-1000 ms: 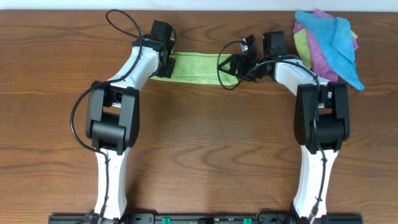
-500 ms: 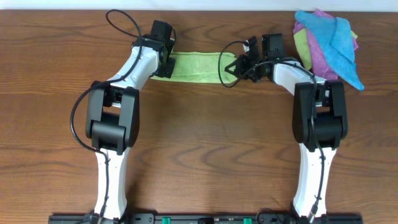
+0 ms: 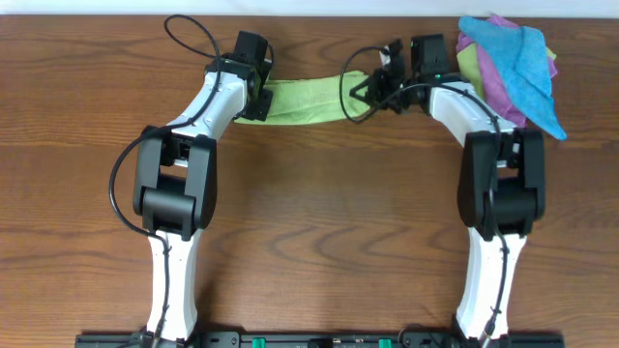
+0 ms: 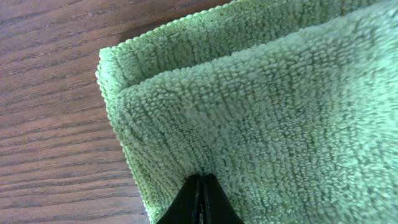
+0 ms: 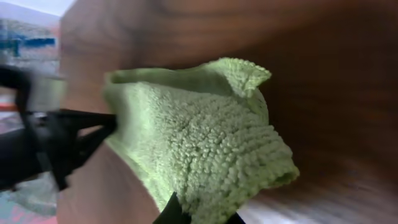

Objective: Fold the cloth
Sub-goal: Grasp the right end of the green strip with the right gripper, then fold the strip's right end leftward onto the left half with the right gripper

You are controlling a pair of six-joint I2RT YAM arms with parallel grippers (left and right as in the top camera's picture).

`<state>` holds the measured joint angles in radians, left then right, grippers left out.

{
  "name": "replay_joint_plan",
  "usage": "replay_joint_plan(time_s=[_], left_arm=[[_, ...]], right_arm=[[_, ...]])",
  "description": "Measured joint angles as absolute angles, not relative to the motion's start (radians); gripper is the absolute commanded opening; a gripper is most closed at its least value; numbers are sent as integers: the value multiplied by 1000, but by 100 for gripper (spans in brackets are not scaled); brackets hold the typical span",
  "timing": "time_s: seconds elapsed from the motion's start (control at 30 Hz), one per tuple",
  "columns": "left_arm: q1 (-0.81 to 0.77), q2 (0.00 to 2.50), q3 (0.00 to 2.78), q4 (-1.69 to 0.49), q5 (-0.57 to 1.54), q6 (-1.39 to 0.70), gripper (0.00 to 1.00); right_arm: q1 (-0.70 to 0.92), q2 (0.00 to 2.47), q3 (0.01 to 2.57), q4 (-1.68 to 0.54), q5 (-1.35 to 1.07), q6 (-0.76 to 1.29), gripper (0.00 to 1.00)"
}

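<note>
Wood table (image 3: 309,242), left fingers (image 4: 186,210) clamped on green cloth (image 3: 300,100), right fingers (image 5: 166,216) likewise.

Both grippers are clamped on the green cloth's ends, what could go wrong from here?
The right gripper pinches only a small bunched corner of the cloth, which might slip free mid-fold. By the left gripper the layers sit offset, so the fold may end uneven. The right arm runs close beside the pile of cloths and could drag them.
</note>
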<state>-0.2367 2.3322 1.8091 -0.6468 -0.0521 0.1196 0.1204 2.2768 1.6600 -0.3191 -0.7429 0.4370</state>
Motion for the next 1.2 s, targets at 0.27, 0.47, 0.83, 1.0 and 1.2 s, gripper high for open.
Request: replay_joint_plan(time_s=[0.27,0.47,0.83,1.0,1.2], left_arm=[[-236,2332,1809,-646,-42,96,6],[-230,2332,1809,-641,-25,78,6],[-226,2332,1809,-630,-5,70,6],[-224,2332,1809,-627,1,59,6],[-223,2332,1809,-624,10,48,6]], right_arm=[[175,2183,1676,-326,-722,437,2],[208,2183,1676,-379,-645,425,2],[302,2183,1676,-337,-547,408,2],[320,2183,1676,-306,-518,408,2],[324,2183,1676,-294,-488,408,2]])
